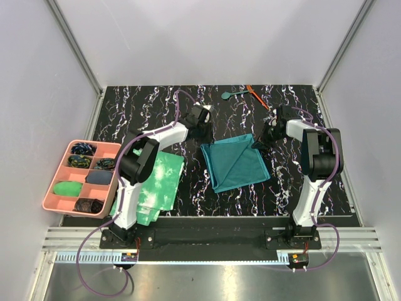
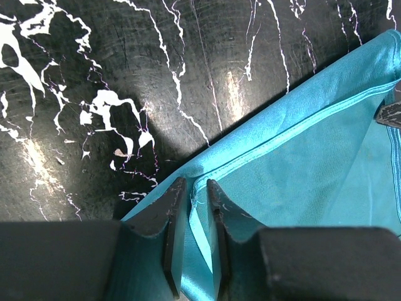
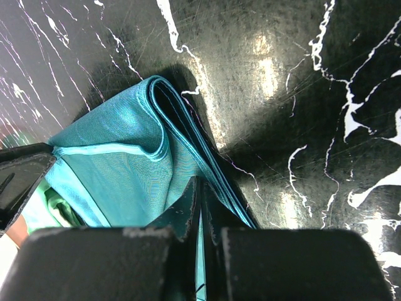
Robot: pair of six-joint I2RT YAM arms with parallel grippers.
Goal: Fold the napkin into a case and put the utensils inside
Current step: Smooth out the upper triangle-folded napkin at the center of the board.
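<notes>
The dark teal napkin [image 1: 235,164] lies folded in the middle of the black marbled table, with no slim case shape to it. My left gripper [image 1: 203,129] is at its far left corner. In the left wrist view its fingers [image 2: 178,194] stand a narrow gap apart, astride the napkin's [image 2: 301,169] hemmed edge, with cloth between them. My right gripper [image 1: 267,134] is at the far right corner. In the right wrist view it [image 3: 202,186] is shut on the layered napkin [image 3: 119,163] edge. The utensils, a teal spoon [image 1: 233,95] and an orange-red stick [image 1: 257,96], lie at the far edge.
A light green tie-dye cloth [image 1: 156,185] lies under the left arm, left of the napkin. A pink compartment tray [image 1: 55,179] with several rolled cloths sits at the table's left edge. Grey walls enclose the table on three sides.
</notes>
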